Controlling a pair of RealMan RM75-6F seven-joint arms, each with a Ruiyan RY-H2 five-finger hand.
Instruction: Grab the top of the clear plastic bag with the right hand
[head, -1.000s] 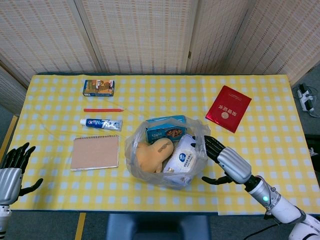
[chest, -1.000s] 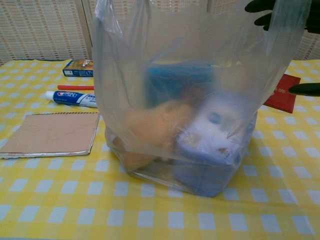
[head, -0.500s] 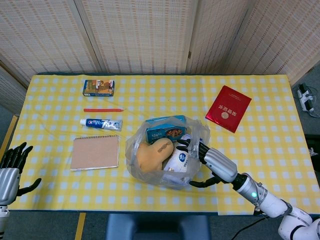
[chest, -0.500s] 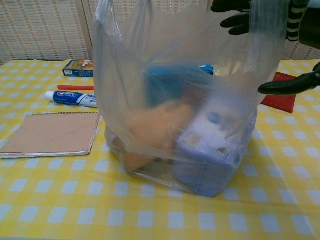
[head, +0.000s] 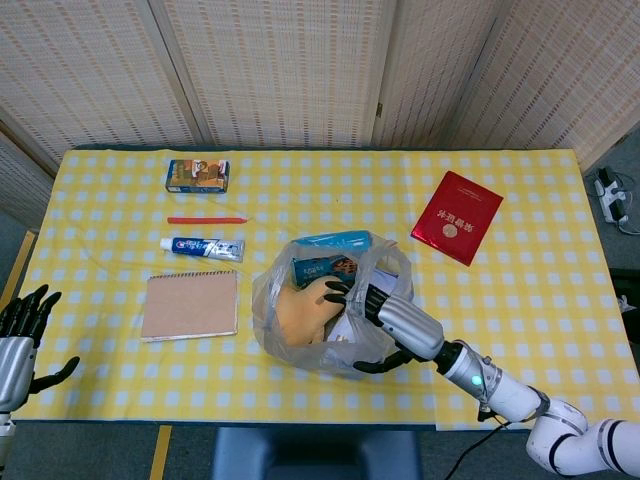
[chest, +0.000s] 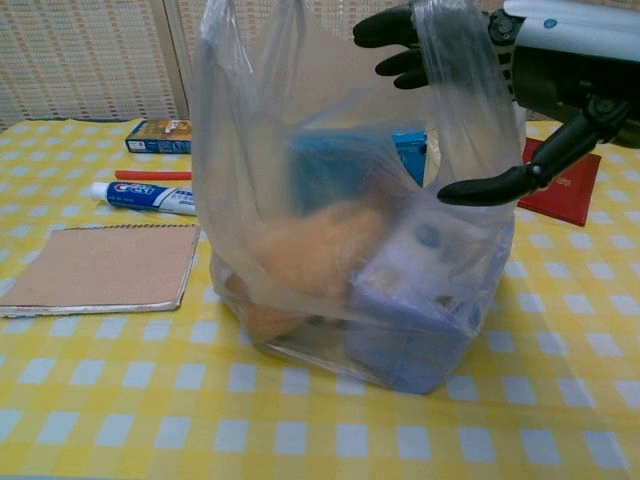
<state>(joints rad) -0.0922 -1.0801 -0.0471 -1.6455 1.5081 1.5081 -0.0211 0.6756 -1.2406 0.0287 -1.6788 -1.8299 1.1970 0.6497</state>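
Clear plastic bag (head: 325, 320): stands upright mid-worktop (head: 520, 300), propped by the boxes and tan item inside, so its mouth gapes upward.
Right robot hand (head: 385, 318): you have it over the bag's right rim, fingers inside the mouth and thumb (chest: 490, 187) outside — spread either side of the film, nothing pinched yet.
Left robot hand (head: 20, 335): open, parked at the worktop's edge, out of the way.
Next, by my reckoning: close your fingers to gather the rim.

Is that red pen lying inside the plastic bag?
No, the red pen lies on the yellow checked tablecloth, well to the left of the clear plastic bag, above the toothpaste tube.
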